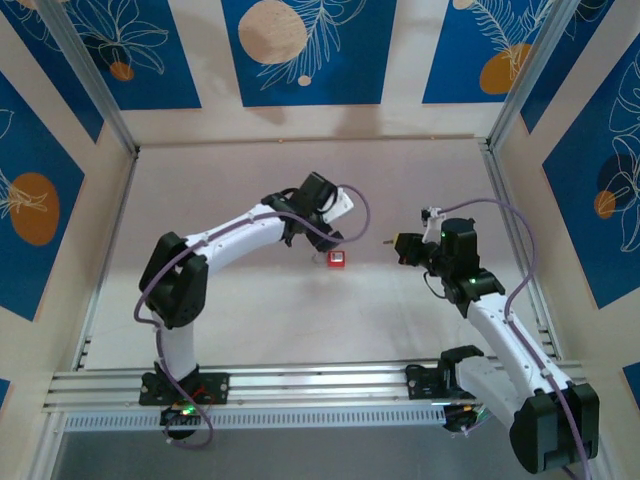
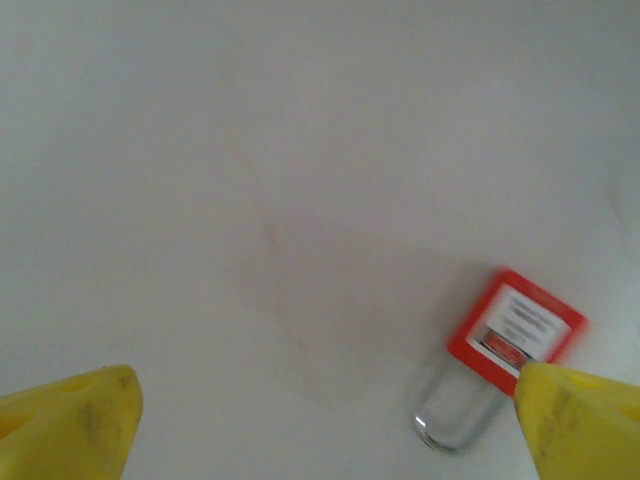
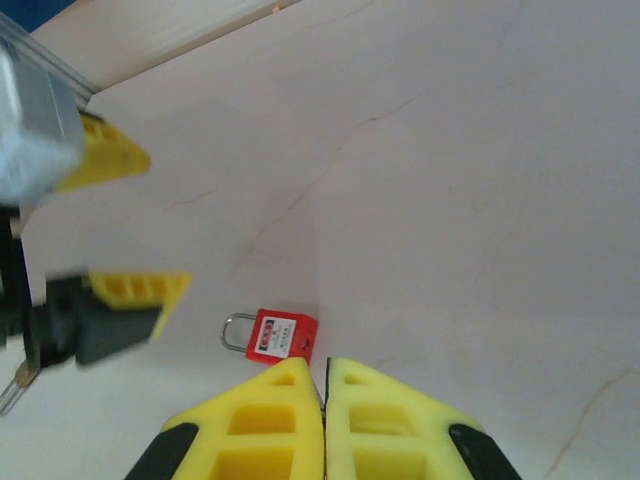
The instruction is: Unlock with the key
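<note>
Standing by the enclosure, I see a pale, pinkish-beige table (image 1: 250,320) crossed by a few faint hairline marks. Light wooden walls (image 1: 405,60) close it in on three sides. Blue panels (image 1: 150,50) hang on those walls, drawn with white leaves and orange discs, and aluminium posts run up the far corners. A ribbed aluminium rail (image 1: 300,385) spans the near edge, with both arm bases bolted to it. Near the middle of the table a red padlock (image 1: 337,258) lies flat, label up, with its silver shackle (image 2: 455,415) resting on the surface. The left claw (image 2: 325,385) hangs just above the padlock, spread wide. One of its yellow fingers (image 2: 70,430) is off to one side over bare table, and the other overlaps a corner of the red body, though I cannot tell whether it touches. The right claw (image 3: 325,375) is pressed shut, its two yellow fingers meeting along a thin seam, and it points at the padlock from a short way off to the right. From above, a tiny brass-coloured sliver pokes out of its tip toward the lock. I take this for the key (image 1: 385,241), pinched there and clear of the padlock, though it is too small to make out in detail.
</note>
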